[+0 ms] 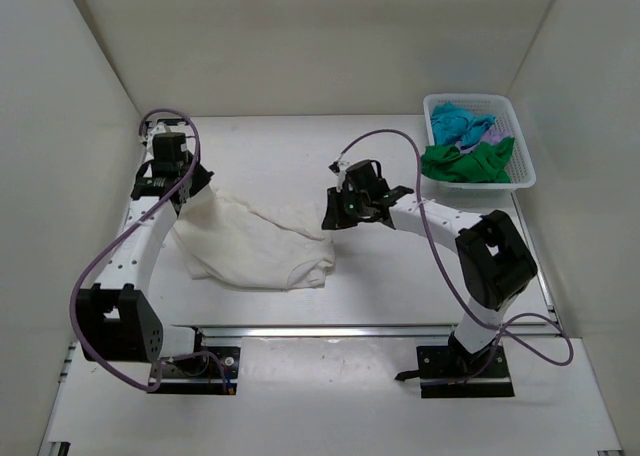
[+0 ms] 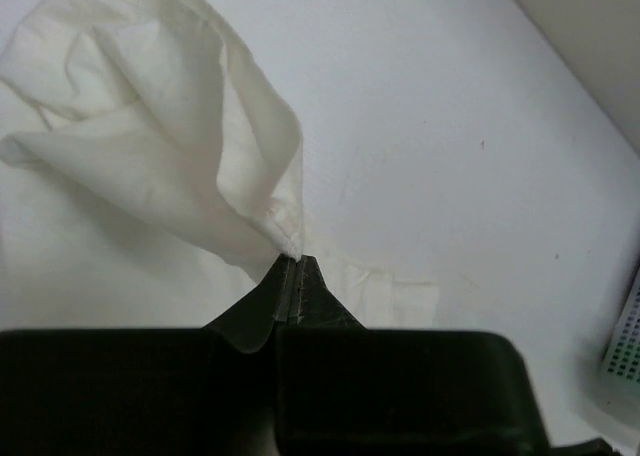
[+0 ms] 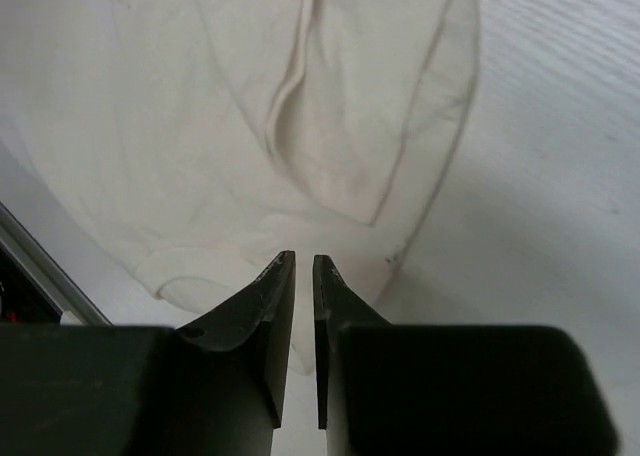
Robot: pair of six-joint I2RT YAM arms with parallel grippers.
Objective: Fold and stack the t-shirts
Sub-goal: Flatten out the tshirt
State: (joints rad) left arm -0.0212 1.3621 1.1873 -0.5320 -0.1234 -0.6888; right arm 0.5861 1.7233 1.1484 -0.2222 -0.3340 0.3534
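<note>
The large cream-white t-shirt [image 1: 255, 246] lies rumpled on the table left of centre. My left gripper [image 1: 190, 184] is at its far left corner, shut on a hem edge [image 2: 290, 238] that hangs in a fold from the jaws [image 2: 295, 261]. My right gripper [image 1: 331, 216] hovers just over the shirt's right edge [image 3: 300, 126]. Its fingers stand a narrow slit apart [image 3: 304, 259] with nothing between them. The turquoise-blue t-shirt [image 1: 455, 121], the bright green t-shirt [image 1: 465, 163] and the pale lilac t-shirt [image 1: 492, 134] lie bunched in the basket.
The white lattice basket [image 1: 527, 176] stands at the far right of the table, and its corner [image 2: 625, 346] shows in the left wrist view. White walls close in the back and both sides. A metal rail [image 1: 380, 328] runs along the near edge.
</note>
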